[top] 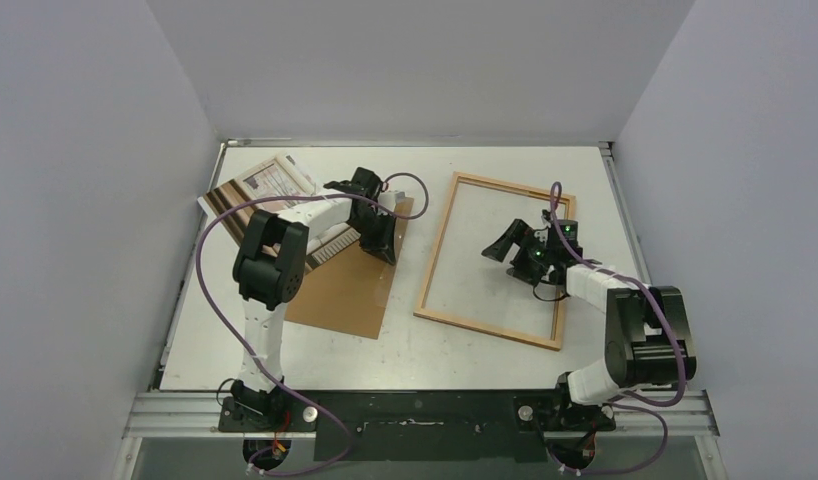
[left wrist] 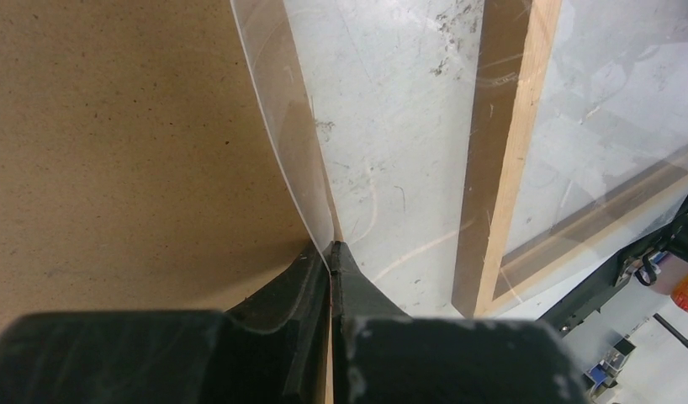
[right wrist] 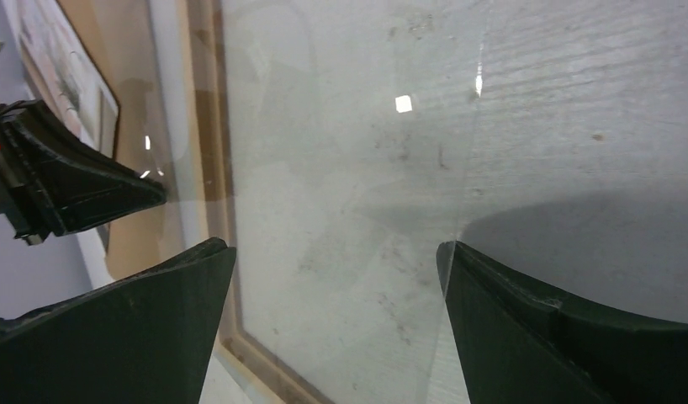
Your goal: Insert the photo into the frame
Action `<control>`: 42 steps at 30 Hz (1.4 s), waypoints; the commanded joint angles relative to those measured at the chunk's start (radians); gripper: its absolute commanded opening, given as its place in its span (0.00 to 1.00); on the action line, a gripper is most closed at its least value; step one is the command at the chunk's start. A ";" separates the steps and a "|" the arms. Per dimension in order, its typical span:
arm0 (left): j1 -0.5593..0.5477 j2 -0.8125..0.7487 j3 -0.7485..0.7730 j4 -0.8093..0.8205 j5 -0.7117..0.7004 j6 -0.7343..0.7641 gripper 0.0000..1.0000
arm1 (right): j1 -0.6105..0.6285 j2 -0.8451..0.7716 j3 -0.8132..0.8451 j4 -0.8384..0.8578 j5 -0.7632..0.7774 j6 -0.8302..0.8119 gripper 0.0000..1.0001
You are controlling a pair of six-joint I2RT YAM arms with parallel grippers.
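arms come up from the near edge of the desk, both bent at the elbow. the left one rises from its base, folds and sends its forearm off to the right, crossing over the photo and the board. its wrist tips down near the board's right edge. the left claw is pinched together on the edge of a clear sheet, which curves up and away from the fingers toward the frame.

the right arm leans in from the near right corner, forearm angled up and to the left. the right claw hangs over the frame's opening with its fingers spread wide apart, gripping nothing. from its wrist camera the far edge of the clear sheet shows between the two fingers, but i cannot tell whether the sheet rests on the frame or floats above it.

the frame lies flat on the right half of the desk, a little skewed. through its opening only the white desk shows.

the photo is outside the frame, lying at the far left of the desk beside the board's far corner. the left arm hides part of it, so i cannot tell whether it overlaps the board.
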 commanded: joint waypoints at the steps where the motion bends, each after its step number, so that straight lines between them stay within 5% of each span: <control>1: 0.014 -0.024 0.015 -0.027 -0.021 0.033 0.01 | 0.010 0.011 -0.031 0.208 -0.130 0.073 0.92; 7: 0.034 -0.017 0.035 -0.039 0.056 0.020 0.08 | 0.013 0.002 -0.049 0.310 -0.186 0.149 0.64; 13: 0.056 -0.020 0.047 -0.055 0.139 0.016 0.36 | 0.007 -0.013 -0.059 0.344 -0.203 0.188 0.26; 16: 0.065 -0.030 0.051 -0.064 0.165 0.025 0.49 | 0.007 -0.030 -0.059 0.337 -0.196 0.191 0.14; 21: 0.095 -0.066 0.059 -0.063 0.136 0.030 0.81 | 0.003 -0.106 -0.052 0.229 -0.132 0.138 0.09; 24: 0.111 -0.095 0.054 -0.051 0.110 0.035 0.87 | -0.015 -0.158 -0.039 0.137 -0.091 0.080 0.06; 32: 0.069 -0.112 0.057 -0.034 0.022 0.055 0.88 | -0.148 -0.302 -0.002 -0.143 0.028 -0.054 0.05; 42: -0.062 -0.048 0.113 -0.017 -0.024 0.049 0.87 | -0.198 -0.287 0.055 -0.308 0.164 -0.170 0.05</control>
